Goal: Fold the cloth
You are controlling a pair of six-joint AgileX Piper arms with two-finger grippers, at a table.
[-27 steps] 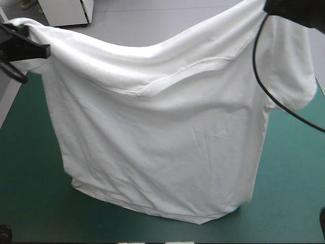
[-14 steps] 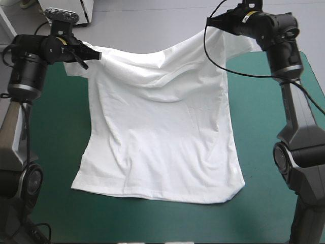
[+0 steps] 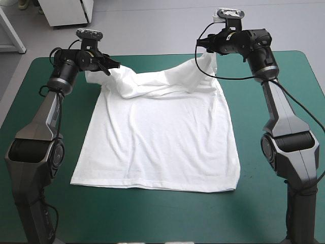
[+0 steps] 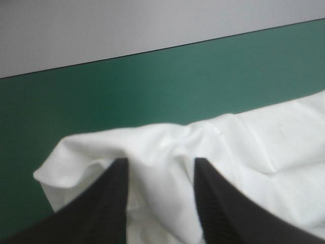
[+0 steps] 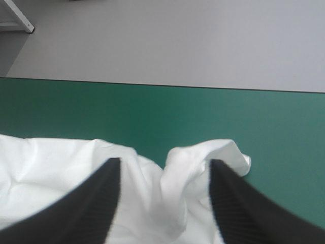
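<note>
The white T-shirt (image 3: 157,137) lies spread on the teal-green cover, its hem toward the near edge. Its shoulder end is bunched in folds near the far edge. My left gripper (image 3: 109,67) is at the shirt's far left corner. In the left wrist view its black fingers (image 4: 114,195) stand apart, and the left gripper (image 4: 161,165) is open with crumpled T-shirt (image 4: 254,137) under and between them. My right gripper (image 3: 203,47) hovers at the far right corner. It is also open (image 5: 165,165), with a raised fold of the T-shirt (image 5: 61,162) between its fingers (image 5: 223,203).
Bare teal-green cover (image 3: 35,112) shows on both sides of the shirt and along the near edge. The table's far edge (image 3: 152,55) runs just beyond the two grippers.
Earlier both grippers, shut on the shoulders, held the shirt up in the air. They came down and forward, laying it on the table. Now both have opened and the shoulders have slumped.
</note>
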